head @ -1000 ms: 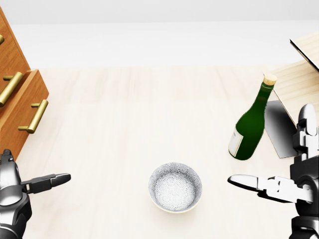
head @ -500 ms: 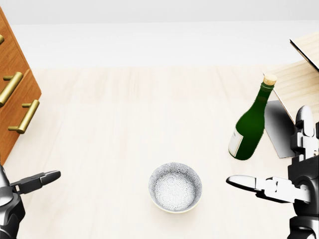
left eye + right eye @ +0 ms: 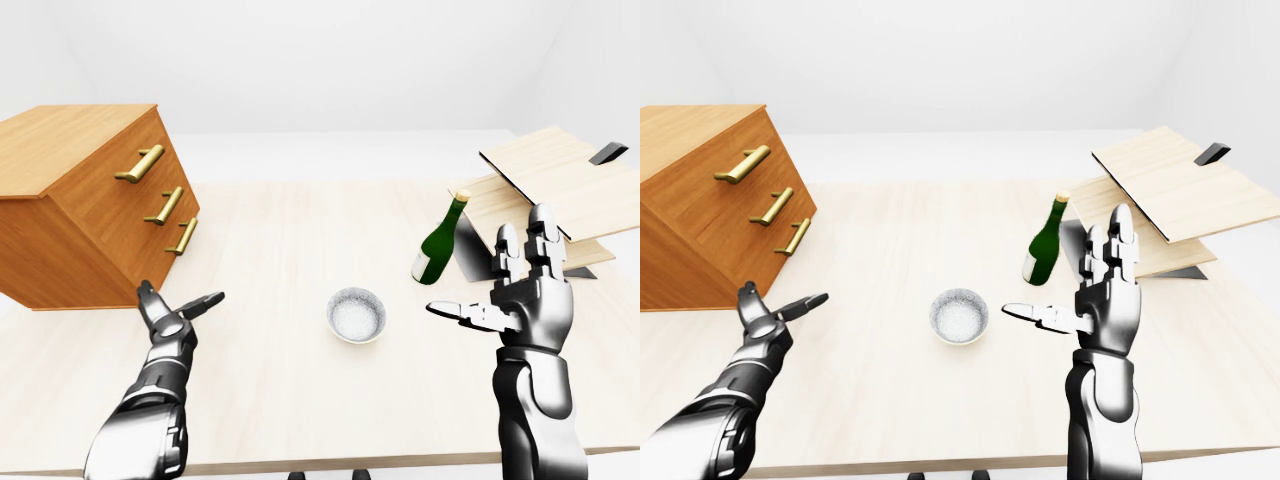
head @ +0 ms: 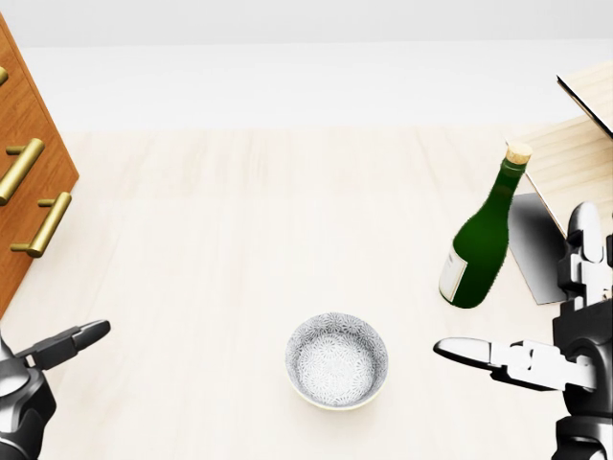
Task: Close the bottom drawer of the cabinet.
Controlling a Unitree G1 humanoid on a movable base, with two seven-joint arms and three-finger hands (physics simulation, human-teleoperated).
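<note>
While the cabinet (image 3: 95,205) sits at the left of the left-eye view with its three brass handles stepping down its slanted face, the bottom drawer (image 3: 170,248) lies lowest and nearest the table (image 3: 290,240), its handle (image 3: 182,237) running lengthwise down the slope of the face. From the left hand (image 3: 168,312), at the lower left of that view, the drawer face lies up and a little to the left, near but not touching; bare table shows between the fingers and the wood. The hand is spread, one finger (image 3: 200,303) pointing toward the middle of the frame and the thumb raised, holding nothing. As far as these views tell, the bottom drawer front stands level with the fronts above it, so I judge it to be shut or very nearly so; a small remaining gap cannot be ruled out at this size. The right hand (image 3: 520,295) stands at the right of the frame, fingers upright and apart, thumb stretched toward the centre, empty, well apart from the cabinet. Between the two hands lie a patterned bowl (image 3: 356,314) and, farther right, a green bottle (image 3: 438,243) standing clear of a stack of pale boards (image 3: 545,190). Any further push would fall to the left hand, clearly the nearer, driving up and leftward square into the drawer face.
</note>
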